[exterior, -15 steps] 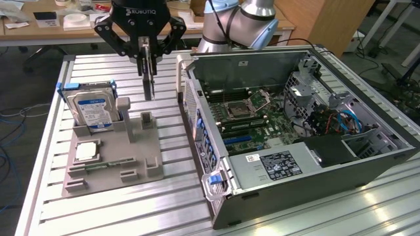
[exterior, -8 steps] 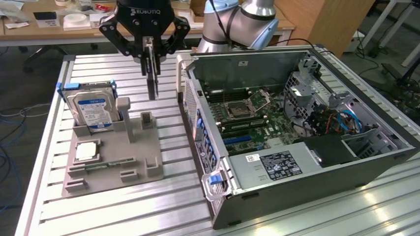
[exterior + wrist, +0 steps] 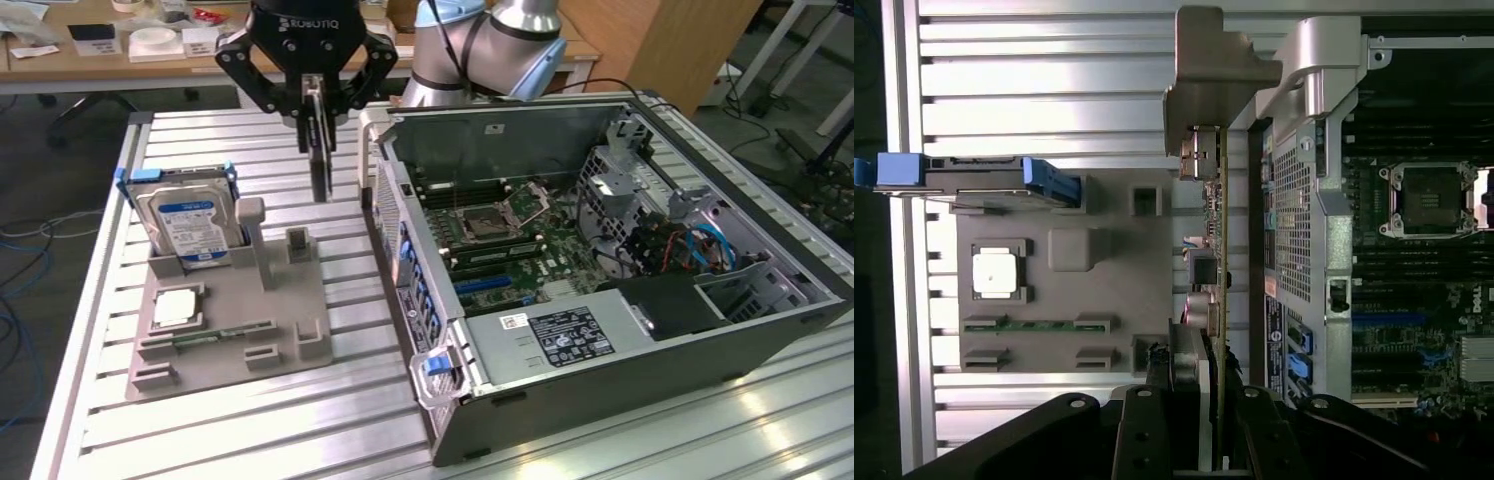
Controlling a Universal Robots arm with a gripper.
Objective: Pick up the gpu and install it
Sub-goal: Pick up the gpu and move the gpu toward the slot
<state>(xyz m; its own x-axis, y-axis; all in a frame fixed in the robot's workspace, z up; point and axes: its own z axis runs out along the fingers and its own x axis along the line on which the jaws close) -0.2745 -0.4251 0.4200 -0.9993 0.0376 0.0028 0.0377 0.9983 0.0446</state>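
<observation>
Over the ribbed metal counter (image 3: 267, 430), between the grey parts holder (image 3: 287, 310) and the open computer case (image 3: 601, 250), I see my tool (image 3: 311, 105) clamped on the top of the gpu (image 3: 320, 170), which hangs upright and edge-on above the slats.

**A work room around a silver table**

The silver table (image 3: 747, 430) has long ridges. Bright light shines off its near corner on the exterior view's right. Behind the table stands a long wooden desk (image 3: 54, 66) with white boxes (image 3: 154, 42) and papers (image 3: 34, 40) on top. Also behind the table, toward the exterior view's right, is a tall wooden cabinet (image 3: 667, 45). The floor (image 3: 67, 170) is dark grey. Blue cables (image 3: 14, 290) lie on it beside the table, on the exterior view's left.
</observation>
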